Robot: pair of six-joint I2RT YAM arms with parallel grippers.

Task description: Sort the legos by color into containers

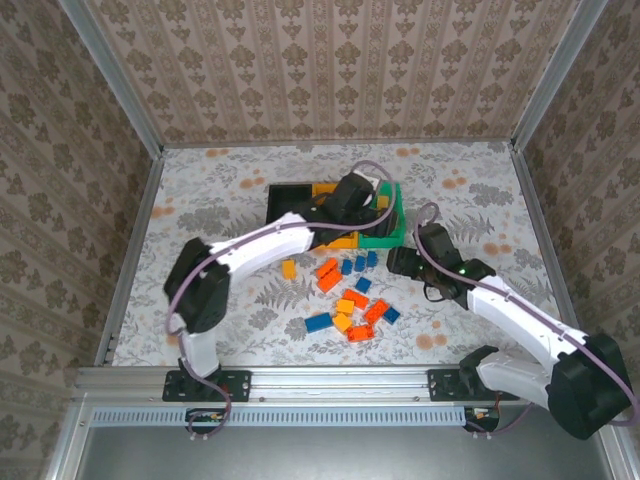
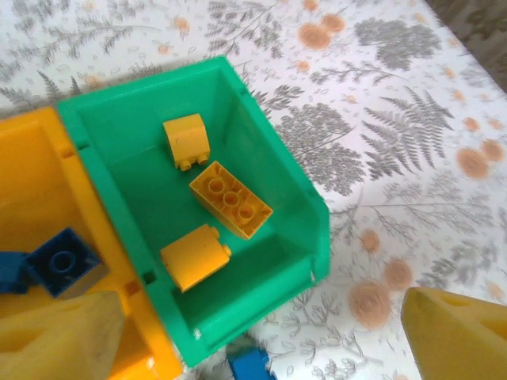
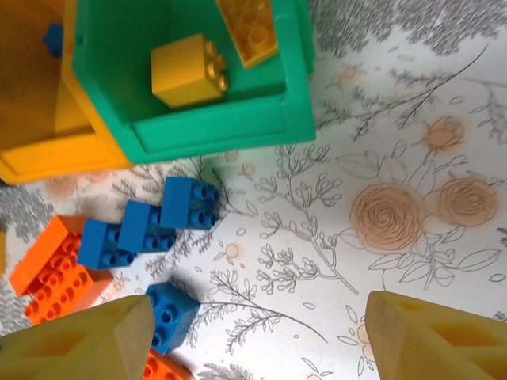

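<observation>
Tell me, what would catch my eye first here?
The bright green bin in the middle of the flowered table, holding three yellow bricks. Then the scatter of orange and blue bricks lying just nearer the arms, with the left arm stretched out over the bin.

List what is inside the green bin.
The green bin holds three yellow bricks: a small brick, a long brick and another small brick. In the top view, the left arm covers most of the bin's inside.
</observation>
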